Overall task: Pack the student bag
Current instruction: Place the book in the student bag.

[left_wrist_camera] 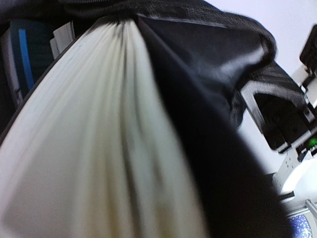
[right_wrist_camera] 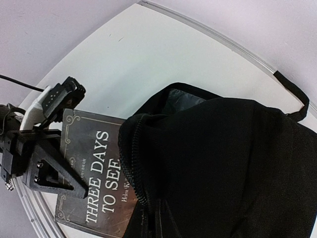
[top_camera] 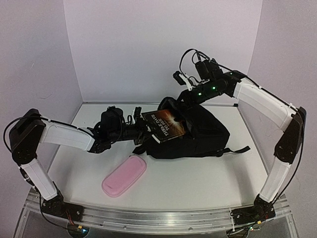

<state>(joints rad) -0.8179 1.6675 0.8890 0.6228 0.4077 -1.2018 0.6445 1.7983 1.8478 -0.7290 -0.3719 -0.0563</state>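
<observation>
The student bag (top_camera: 200,133), black with a zip, lies mid-table with its mouth facing left. A dark book (top_camera: 163,126) titled "Three Days to See" is tilted at that mouth, its right part under the zip rim (right_wrist_camera: 130,168). My left gripper (top_camera: 146,130) is shut on the book's left edge, and one black finger (right_wrist_camera: 54,171) lies over the cover. The left wrist view is filled by the book's pale page edges (left_wrist_camera: 99,148) and bag fabric (left_wrist_camera: 208,99). My right gripper (top_camera: 185,101) is shut on the bag's raised upper rim, its fingers hidden by fabric (right_wrist_camera: 223,168).
A pink oblong pencil case (top_camera: 124,176) lies near the front left of the white table (top_camera: 198,178). A bag strap (top_camera: 237,150) trails to the right. Inside the bag a dark item with a blue stripe (left_wrist_camera: 25,54) shows. White walls close the back and sides.
</observation>
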